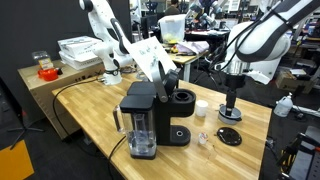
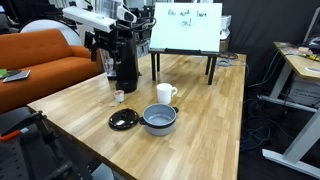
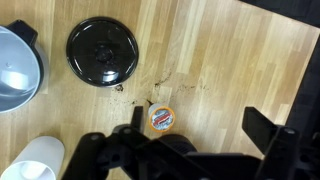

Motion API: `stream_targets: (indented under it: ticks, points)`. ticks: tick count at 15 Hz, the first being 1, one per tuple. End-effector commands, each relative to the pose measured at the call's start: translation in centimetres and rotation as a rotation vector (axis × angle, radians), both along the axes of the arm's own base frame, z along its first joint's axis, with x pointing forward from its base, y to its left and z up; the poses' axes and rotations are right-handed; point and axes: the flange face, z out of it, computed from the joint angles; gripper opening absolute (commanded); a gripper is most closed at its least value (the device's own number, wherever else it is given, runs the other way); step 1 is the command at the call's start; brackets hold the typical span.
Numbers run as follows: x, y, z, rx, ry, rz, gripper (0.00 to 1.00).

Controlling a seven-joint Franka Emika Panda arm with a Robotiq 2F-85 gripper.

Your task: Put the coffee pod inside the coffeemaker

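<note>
The coffee pod point(image 3: 160, 118) lies on the wooden table with its orange-rimmed lid facing up. It shows as a small pale capsule in both exterior views point(image 1: 204, 138) point(image 2: 119, 96). The black coffeemaker point(image 1: 150, 120) point(image 2: 126, 66) stands beside it, with a clear tank and a round-topped part. My gripper point(image 3: 200, 128) is open and empty, well above the table. In the wrist view the pod sits just inside the left finger. In an exterior view the gripper point(image 1: 228, 107) hangs to the right of the coffeemaker.
A flat black disc point(image 3: 102, 52) point(image 2: 124, 120), a grey bowl point(image 3: 15, 70) point(image 2: 158, 121) and a white cup point(image 3: 35, 160) point(image 2: 165, 94) stand near the pod. A whiteboard point(image 2: 185, 27) stands at the back. Another robot is at the table's far side.
</note>
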Motion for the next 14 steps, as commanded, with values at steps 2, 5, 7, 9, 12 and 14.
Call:
stream_targets:
  ticks: [2, 5, 7, 9, 12, 14]
  points:
    - [0.3, 0.0, 0.4, 0.001, -0.008, -0.001, 1.00]
    - [0.3, -0.1, 0.4, 0.001, -0.009, -0.004, 1.00]
    - [0.3, -0.5, 0.2, 0.008, -0.031, 0.007, 1.00]
    - [0.8, -1.0, -0.2, 0.028, -0.091, 0.026, 1.00]
    - [1.2, -1.8, -1.9, 0.048, -0.153, 0.042, 1.00]
    - [1.3, -1.9, -3.8, 0.060, -0.165, 0.058, 1.00]
